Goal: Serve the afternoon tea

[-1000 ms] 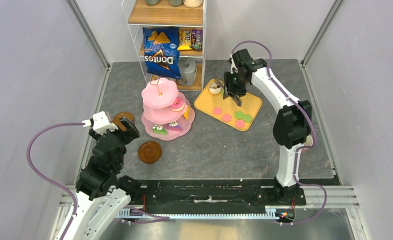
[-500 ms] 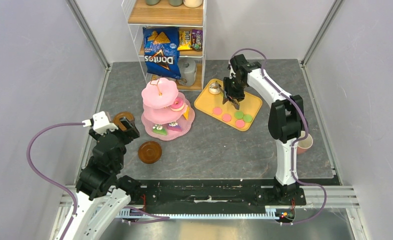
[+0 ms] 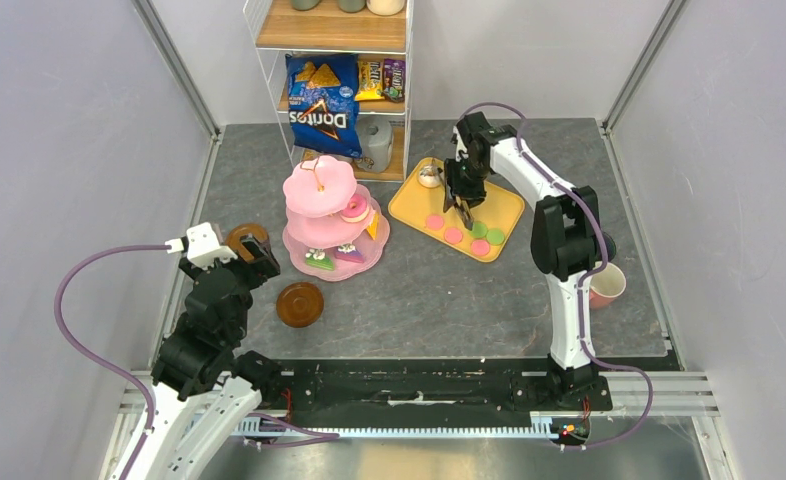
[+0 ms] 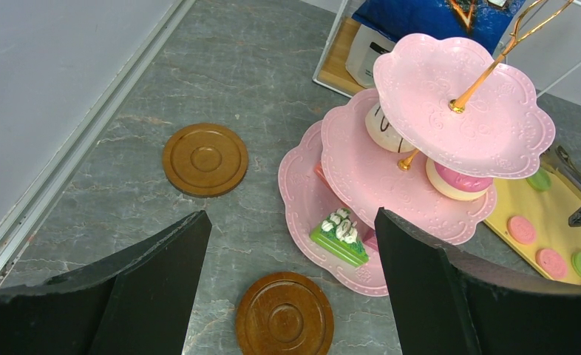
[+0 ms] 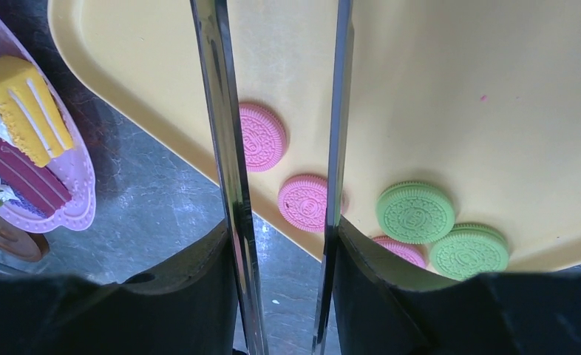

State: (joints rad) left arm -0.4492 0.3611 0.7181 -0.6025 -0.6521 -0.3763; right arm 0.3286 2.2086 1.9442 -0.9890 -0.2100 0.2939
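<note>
The pink three-tier stand (image 3: 324,190) holds cake slices and a donut; it also shows in the left wrist view (image 4: 361,159). Two brown saucers (image 3: 299,304) (image 3: 246,238) lie left of it. My left gripper (image 3: 254,255) (image 4: 291,222) is open and empty above the far saucer. My right gripper (image 3: 466,190) (image 5: 281,237) is shut on the metal tongs (image 5: 225,148), held open over the yellow tray (image 3: 509,203). A pink macaron (image 5: 306,203) lies between the tong arms; green macarons (image 5: 415,212) lie to the right. The pink mug (image 3: 606,284) stands by the right arm. The dark-green mug is partly hidden behind the right arm.
A shelf unit (image 3: 334,40) at the back holds the blue Doritos bag (image 3: 321,105) and snack packs. A small white-topped treat (image 3: 429,177) sits at the tray's far corner. Grey walls close in both sides.
My right arm has swung slightly left and lowered the tongs toward the macarons on the tray, uncovering the pink mug. The left arm has not moved.
</note>
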